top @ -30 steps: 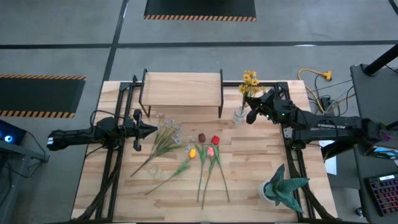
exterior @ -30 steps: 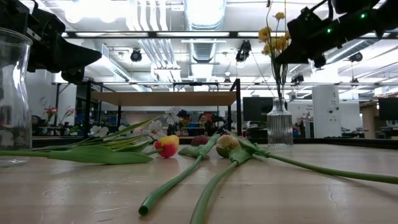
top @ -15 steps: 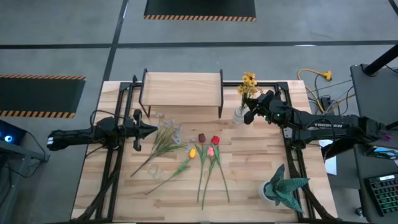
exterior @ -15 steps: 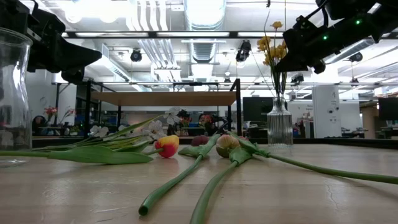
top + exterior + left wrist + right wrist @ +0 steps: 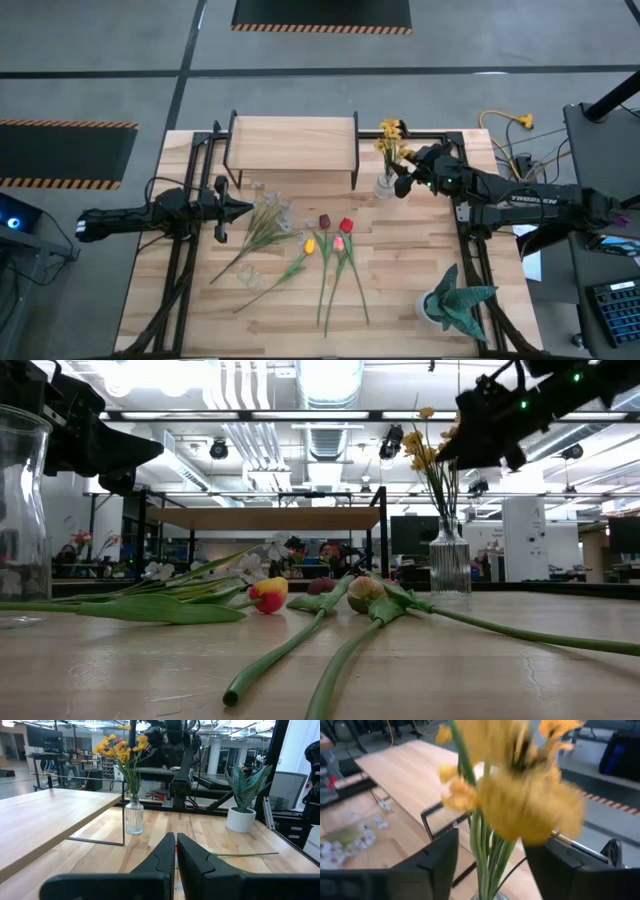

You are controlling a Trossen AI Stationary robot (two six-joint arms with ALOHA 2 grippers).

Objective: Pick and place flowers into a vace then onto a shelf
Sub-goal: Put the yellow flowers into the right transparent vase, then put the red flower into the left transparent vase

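Note:
A yellow-bloomed bunch [image 5: 390,140] stands with its stems in a small ribbed glass vase [image 5: 385,186] near the shelf's [image 5: 293,143] right end. My right gripper [image 5: 492,865] is open, one finger on either side of the stems [image 5: 485,845], clear of them. Red, maroon, yellow and pink tulips [image 5: 335,235] and a spray of pale blossoms [image 5: 265,218] lie on the table's middle. My left gripper [image 5: 243,208] hovers shut at the left, holding nothing.
A potted spiky-leaved plant [image 5: 455,300] stands at the near right corner. A taller clear glass vessel [image 5: 20,510] stands close to the low camera. The tulips' long stems [image 5: 290,655] stretch toward the near edge. Black frame rails run along both table sides.
My right gripper has opened and let go of the yellow bunch's stems. The blooms have swung toward the table's left, while the stems' lower ends stay in the vase.

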